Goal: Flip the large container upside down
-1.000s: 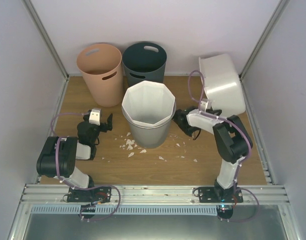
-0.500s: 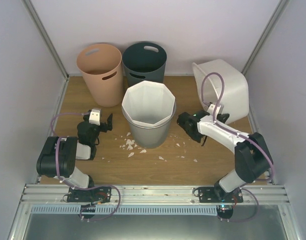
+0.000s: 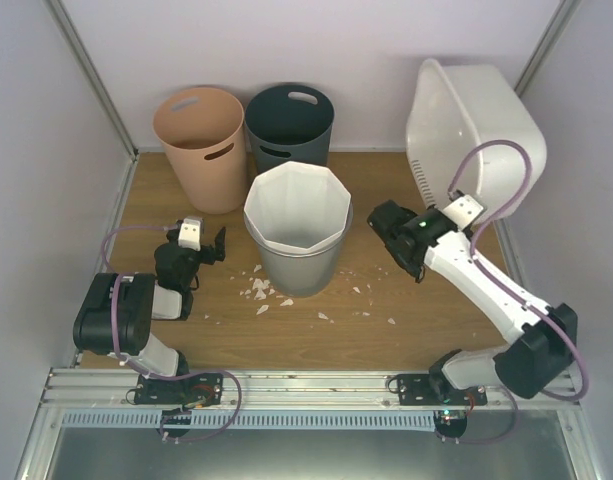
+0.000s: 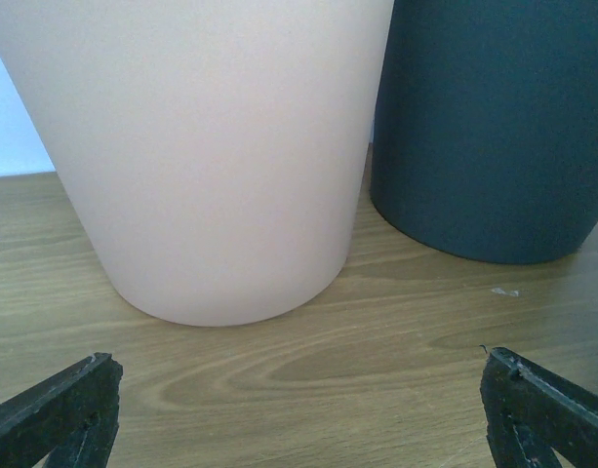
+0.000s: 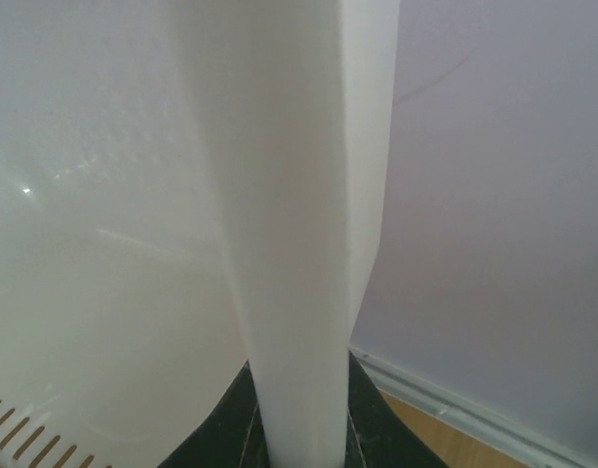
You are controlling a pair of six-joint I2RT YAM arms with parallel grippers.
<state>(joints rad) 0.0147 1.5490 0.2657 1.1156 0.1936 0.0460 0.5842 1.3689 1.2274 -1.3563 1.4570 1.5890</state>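
Observation:
The large container, a wide translucent-white tub, hangs tipped on its side above the back right corner of the table, its rolled rim toward the left. My right gripper is shut on its lower rim. In the right wrist view the white rim rises straight up from between the black fingers, and the gripper clamps it. My left gripper hovers a little above the table at the left, open with nothing in it. Its wrist view shows the gripper with fingertips wide apart over bare wood.
A peach bin and a dark bin stand at the back; both stand just ahead of the left gripper. A tall white faceted bin stands mid-table. White scraps litter the wood near it. Walls close in left, right and behind.
The right arm has stretched out and raised the large container, swinging it from low by the right wall up onto its side in the air. The left arm has not moved.

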